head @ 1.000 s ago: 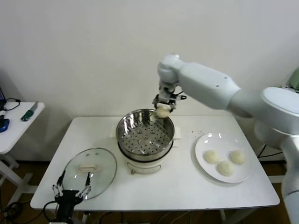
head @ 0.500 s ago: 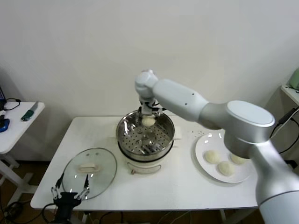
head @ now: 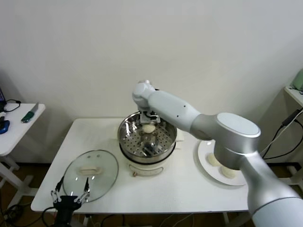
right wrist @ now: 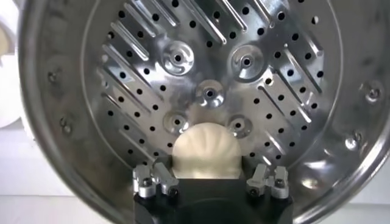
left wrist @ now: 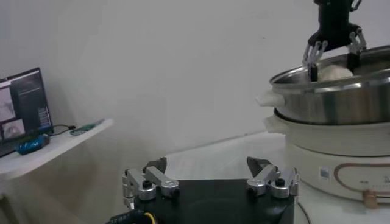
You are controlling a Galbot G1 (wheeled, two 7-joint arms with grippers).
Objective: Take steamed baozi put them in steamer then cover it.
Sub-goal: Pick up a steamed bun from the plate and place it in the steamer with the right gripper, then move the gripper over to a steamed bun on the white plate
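Where it hung beyond the rim, the right tool (head: pixel 149 124) now sits inside the steamer (head: pixel 127 137), fingers apart around a baozi (head: pixel 148 128).

cream-white baozi (right wrist: pixel 205 152) on shiny steel steamer (right wrist: pixel 292 97) dotted with holes.

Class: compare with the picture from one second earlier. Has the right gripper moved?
Yes. The right gripper has shifted toward the robot's left and down, from above the steamer's rim to inside the basket, with a baozi.
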